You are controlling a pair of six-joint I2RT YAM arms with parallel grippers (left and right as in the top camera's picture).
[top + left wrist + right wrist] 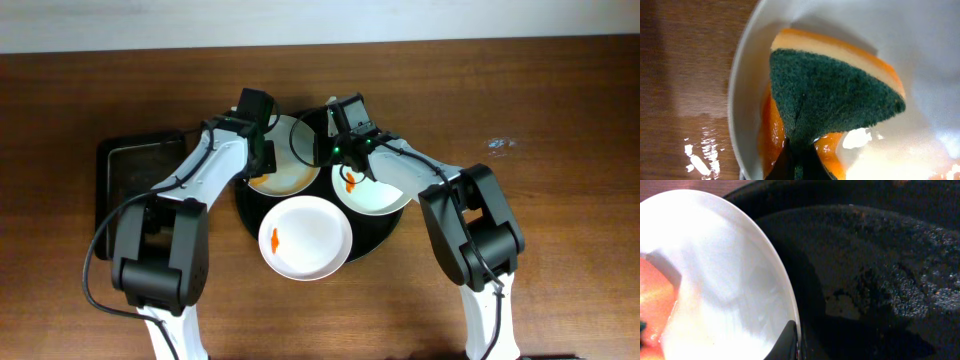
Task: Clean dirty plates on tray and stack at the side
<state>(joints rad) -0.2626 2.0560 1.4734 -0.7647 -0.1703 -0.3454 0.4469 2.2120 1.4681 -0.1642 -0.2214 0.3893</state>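
Note:
The round black tray (384, 232) holds three white plates. My left gripper (263, 160) is shut on a green-and-orange sponge (835, 95) and presses it into the back left plate (292, 168), where orange sauce is smeared near the rim (771, 130). My right gripper (325, 150) is shut on that plate's right rim (790, 340), and the plate (725, 280) seems tilted over the tray floor (880, 270). The right plate (385, 190) and the front plate (310, 235) each carry a small orange smear.
A smaller rectangular black tray (125, 180) lies left of the round tray. The brown wooden table (560, 250) surrounds everything and shows in the left wrist view (680, 75). A small whitish mark (500, 144) lies at the right.

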